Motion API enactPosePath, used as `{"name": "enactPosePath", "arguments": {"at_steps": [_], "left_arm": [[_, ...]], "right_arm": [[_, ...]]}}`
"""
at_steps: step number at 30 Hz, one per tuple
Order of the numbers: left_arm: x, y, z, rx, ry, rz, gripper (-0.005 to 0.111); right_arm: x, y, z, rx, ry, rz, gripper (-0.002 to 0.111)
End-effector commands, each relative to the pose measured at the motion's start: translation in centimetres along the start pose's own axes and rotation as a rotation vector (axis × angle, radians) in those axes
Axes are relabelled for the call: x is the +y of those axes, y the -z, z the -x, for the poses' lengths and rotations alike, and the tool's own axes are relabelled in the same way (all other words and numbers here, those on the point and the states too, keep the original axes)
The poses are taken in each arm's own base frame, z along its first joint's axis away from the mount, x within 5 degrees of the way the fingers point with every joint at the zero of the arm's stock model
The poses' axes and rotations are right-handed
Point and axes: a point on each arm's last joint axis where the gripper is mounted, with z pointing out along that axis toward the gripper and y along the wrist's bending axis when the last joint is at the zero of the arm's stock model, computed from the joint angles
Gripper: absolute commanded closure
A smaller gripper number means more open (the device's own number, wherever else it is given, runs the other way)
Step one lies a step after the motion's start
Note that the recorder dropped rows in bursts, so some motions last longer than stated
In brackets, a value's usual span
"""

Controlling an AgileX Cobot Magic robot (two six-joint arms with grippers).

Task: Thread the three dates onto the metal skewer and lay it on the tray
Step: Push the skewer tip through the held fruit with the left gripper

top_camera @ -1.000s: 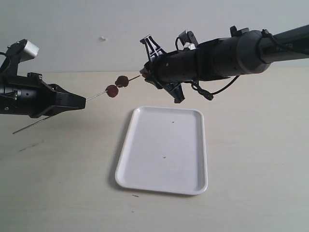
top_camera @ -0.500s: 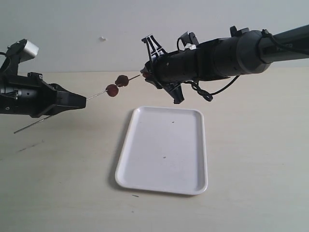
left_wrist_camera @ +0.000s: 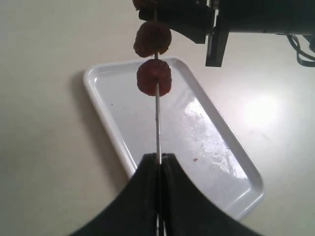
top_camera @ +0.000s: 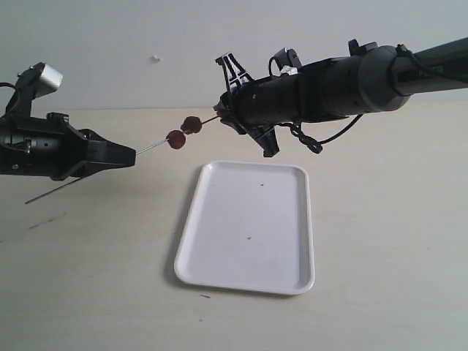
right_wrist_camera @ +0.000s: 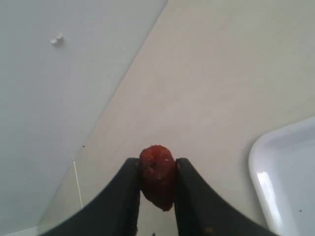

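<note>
Final threading: left tool clamps skewer, two dates on it; right tool pinches third date. Next needs centred tip, straight push.

Pale beige worktop, matt, with faint scuffs, evenly lit. Plain grey-white wall behind it. One small white stud on the wall.

Got both arms raised here, stretched nearly level with the tips pointing at each other. My left gripper is pinched tight on the skewer, and the right gripper has its fingers clamped around a date.
</note>
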Motion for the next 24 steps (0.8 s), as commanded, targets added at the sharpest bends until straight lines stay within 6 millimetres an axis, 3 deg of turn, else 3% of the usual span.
{"name": "enactPosePath", "arguments": {"at_steps": [1, 24], "left_arm": [[0.02, -0.07, -0.13, -0.004, 0.028, 0.004, 0.107], [0.86, -1.04, -0.57, -0.021, 0.037, -0.005, 0.107]], "right_arm": [[0.19, 0.03, 0.18, -0.008, 0.006, 0.004, 0.084], [0.2, 0.03, 0.16, -0.006, 0.015, 0.005, 0.084]]}}
